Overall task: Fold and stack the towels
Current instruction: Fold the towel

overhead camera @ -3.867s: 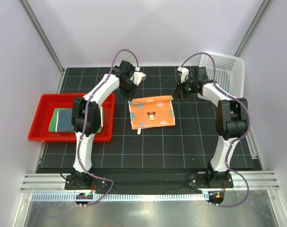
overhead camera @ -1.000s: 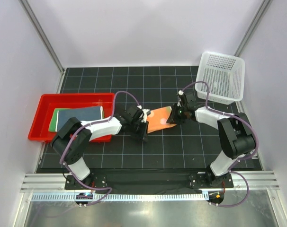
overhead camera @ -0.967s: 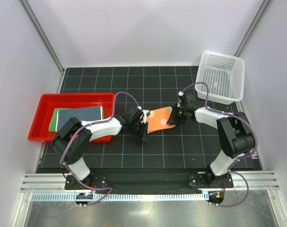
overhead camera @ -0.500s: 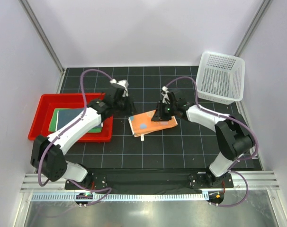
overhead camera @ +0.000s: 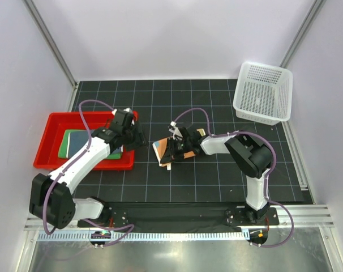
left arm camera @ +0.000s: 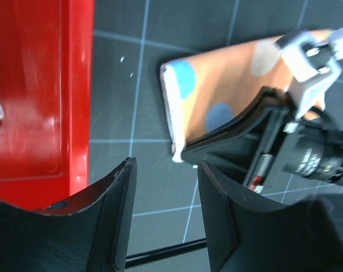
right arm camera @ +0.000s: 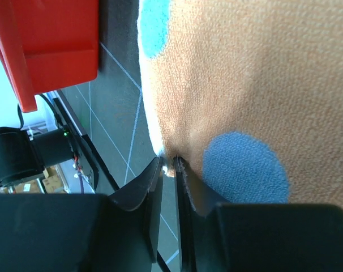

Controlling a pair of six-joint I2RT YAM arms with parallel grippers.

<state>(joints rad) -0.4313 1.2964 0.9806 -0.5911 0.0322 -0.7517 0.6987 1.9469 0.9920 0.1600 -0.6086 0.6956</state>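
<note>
1. Right gripper (right arm camera: pixel 170 170): the jaws are slightly open at the near-left edge of the orange towel (right arm camera: pixel 256 73), with the hem between the two fingertips.
2. Right arm: the forearm lies low and runs left from a raised elbow. The wrist is over the towel, and the fingers point left and down onto the cloth.
3. Orange towel: it lies folded on the black mat (overhead camera: pixel 217 181), near the middle, just right of the red tray (overhead camera: pixel 47 148) and apart from it. Blue and teal dots face up.
4. Left gripper (left arm camera: pixel 166 209): the jaws are released, with bare mat showing between the fingers. It holds nothing and hangs over the mat at the tray's right wall, just left of the orange towel.
5. Left arm: it stretches from its base far and rightward, crossing the middle of the tray's near wall.
6. Green towel (overhead camera: pixel 64 146) and blue towel (overhead camera: pixel 80 140): they lie stacked in the tray, blue on top.
7. White basket (overhead camera: pixel 263 93): it stands at the far right corner.
</note>
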